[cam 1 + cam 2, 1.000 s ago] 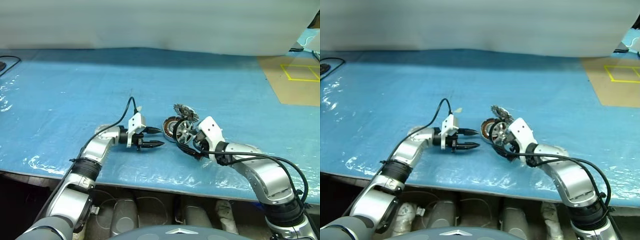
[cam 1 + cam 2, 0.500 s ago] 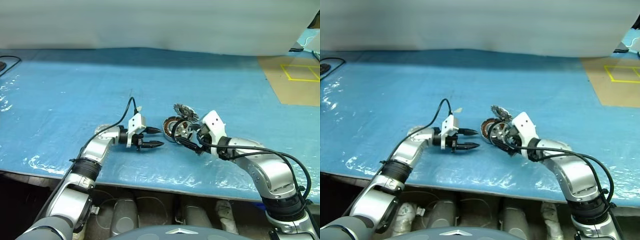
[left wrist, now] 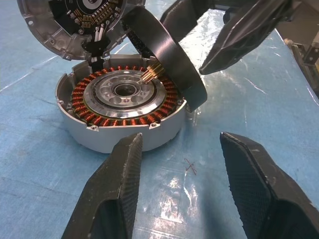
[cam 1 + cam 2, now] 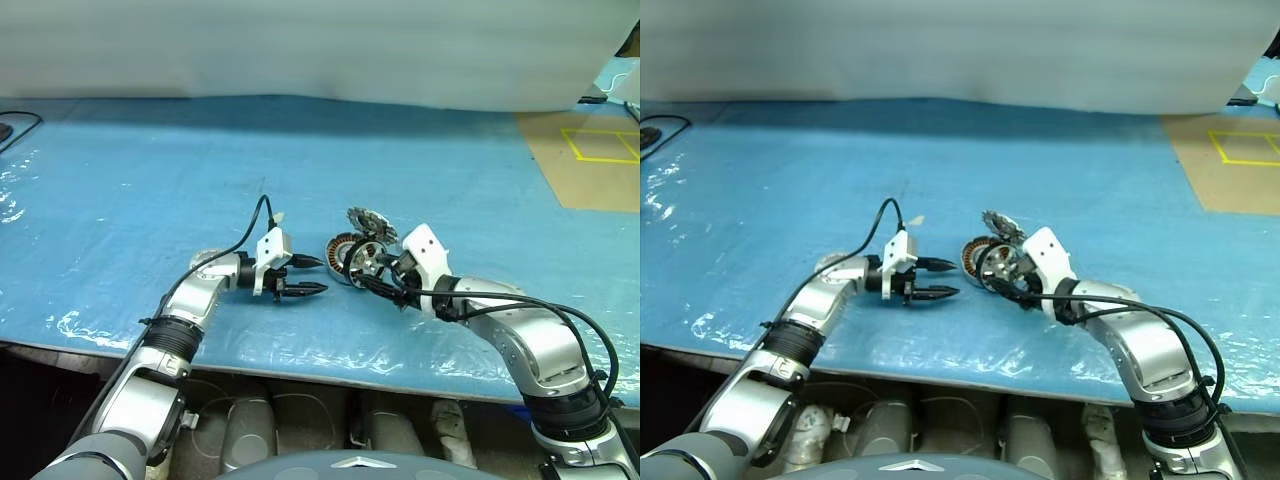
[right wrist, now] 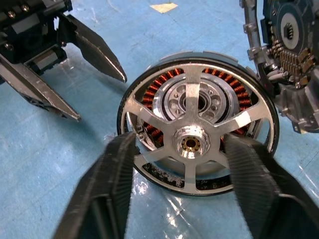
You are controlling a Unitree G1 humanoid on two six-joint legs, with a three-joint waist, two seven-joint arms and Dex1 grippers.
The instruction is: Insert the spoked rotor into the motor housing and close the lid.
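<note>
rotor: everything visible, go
The rotor is a black-rimmed wheel with six flat silver spokes and a brass-tipped hub. It stands tilted, propped on the rim of the housing over the copper windings, not seated. The right gripper's fingers are at its outer face, on either side of the hub; whether the fingers touch it is unclear.

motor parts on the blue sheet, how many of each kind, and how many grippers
spoked rotor: 1
motor housing: 1
lid: 1, hinged open
grippers: 2, left gripper and right gripper
total: 5
</note>
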